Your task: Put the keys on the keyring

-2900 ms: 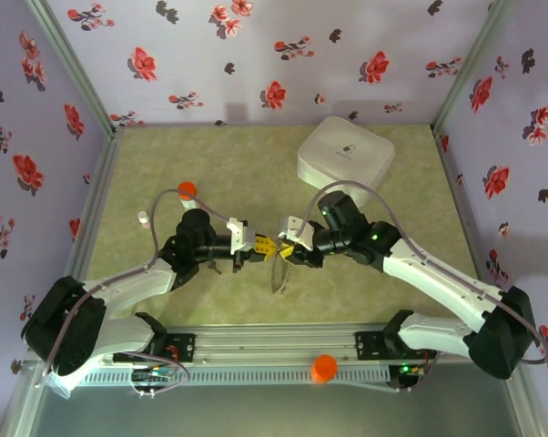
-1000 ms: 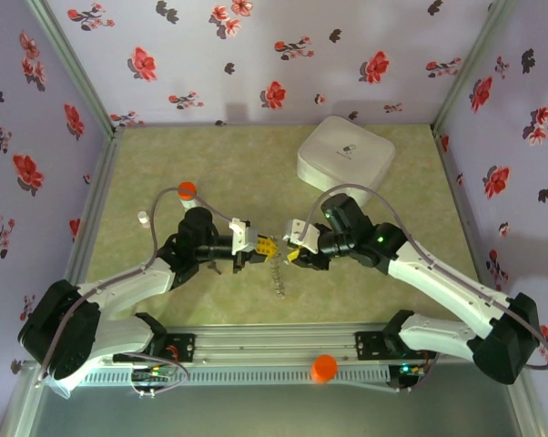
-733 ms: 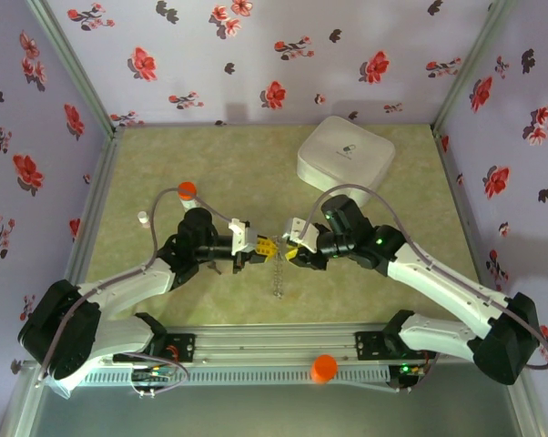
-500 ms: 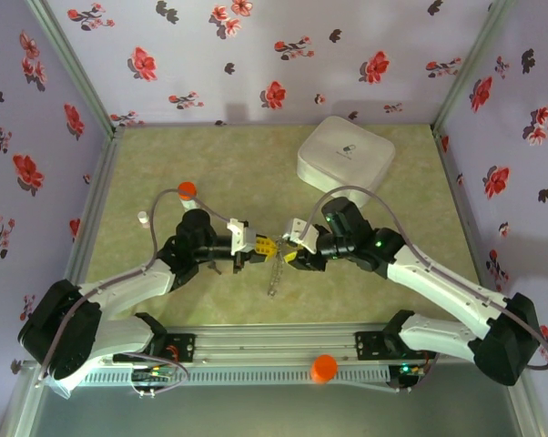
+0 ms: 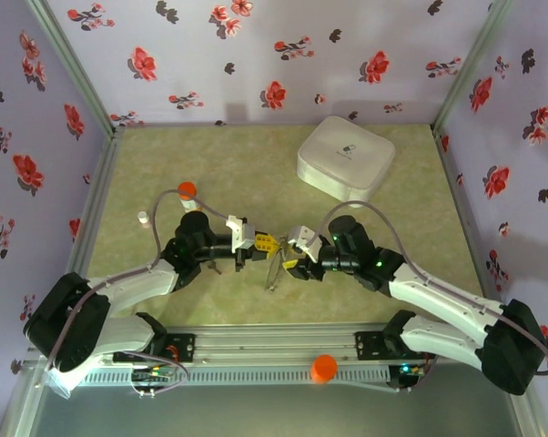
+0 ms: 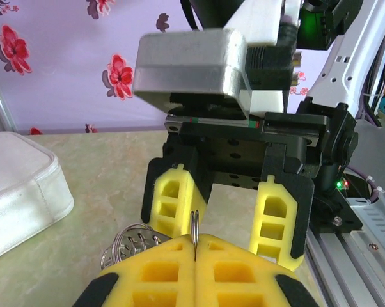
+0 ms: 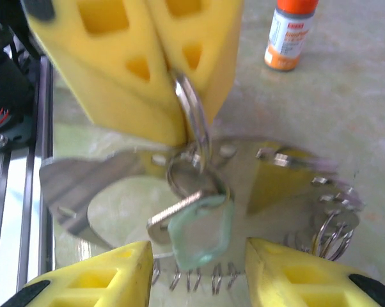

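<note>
- Top view: the left hand and the right hand are seen tip to tip over the middle of the desk. The keyring is hung between them and dangles toward the desk. A white box is set well apart at the back, and an orange-capped vial stands behind the left arm.
- Left wrist view: the left hand is pressed together on the thin edge of the keyring. The right hand is faced just beyond, spread apart, with nothing held. A metal plate edged with small rings, part of the keyring, is seen low on the left.
- Right wrist view: the keyring is clamped in the left hand. A key with a pale head is hung under it by a smaller ring. Whether a second key is on cannot be told. The right hand is spread just below the key.
- Risk, judged: only a sliver of ring is pinched, so it could be twisted or pulled free if the dangling key is tugged. A swinging key could be missed as the hand closes, and the small rings could be snagged.
</note>
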Tool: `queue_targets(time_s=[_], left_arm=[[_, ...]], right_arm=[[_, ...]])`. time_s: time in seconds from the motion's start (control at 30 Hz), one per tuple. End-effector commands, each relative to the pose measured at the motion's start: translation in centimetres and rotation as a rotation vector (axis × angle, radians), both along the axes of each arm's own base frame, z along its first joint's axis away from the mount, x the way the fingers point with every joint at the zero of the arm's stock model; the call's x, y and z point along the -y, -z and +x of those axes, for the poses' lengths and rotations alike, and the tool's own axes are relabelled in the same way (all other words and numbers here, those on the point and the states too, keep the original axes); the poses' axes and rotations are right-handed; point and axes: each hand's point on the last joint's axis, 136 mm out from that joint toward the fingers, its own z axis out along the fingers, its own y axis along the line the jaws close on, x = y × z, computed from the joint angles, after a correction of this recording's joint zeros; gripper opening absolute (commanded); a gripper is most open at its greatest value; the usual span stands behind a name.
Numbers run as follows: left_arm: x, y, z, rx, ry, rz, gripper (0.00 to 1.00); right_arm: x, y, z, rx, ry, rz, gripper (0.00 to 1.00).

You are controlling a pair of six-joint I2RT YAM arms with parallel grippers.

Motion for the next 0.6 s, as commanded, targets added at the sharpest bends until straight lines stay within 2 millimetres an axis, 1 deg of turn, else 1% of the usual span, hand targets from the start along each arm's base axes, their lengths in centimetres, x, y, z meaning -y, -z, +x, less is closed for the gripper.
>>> queue_targets(time_s=[0.0,0.1,0.17,0.27,0.43,0.57], left_arm=[[0.12,-1.02,0.23,0.022,-0.006,-0.040,0.00],[0.11,-0.92,0.32,0.018,-0.008,-0.040,0.00],[0.07,-0.99,0.34,0.018,-0.009,-0.041,0.00],[-0.01,-1.14,0.39,0.024,-0.011,-0.043,0.00],[-0.09,-1.23,0.45,0.026,-0.013,-0.045,0.00],[-0.10,-1.21,0.45,0.026,-0.013,-0.044,0.00]], right_arm=[[-0.99,-1.75,0.86,0.029,0.031,0.094,0.43],[-1.12,-1.94,1.01,0.033,0.039,0.112,0.43],[-0.93,-1.73,1.27,0.045,0.053,0.100,0.40],[-0.58,-1.41,1.34,0.061,0.057,0.066,0.33],[-0.26,-1.08,1.21,0.069,0.048,0.027,0.26],[-0.18,-1.04,1.15,0.079,0.037,0.010,0.16]])
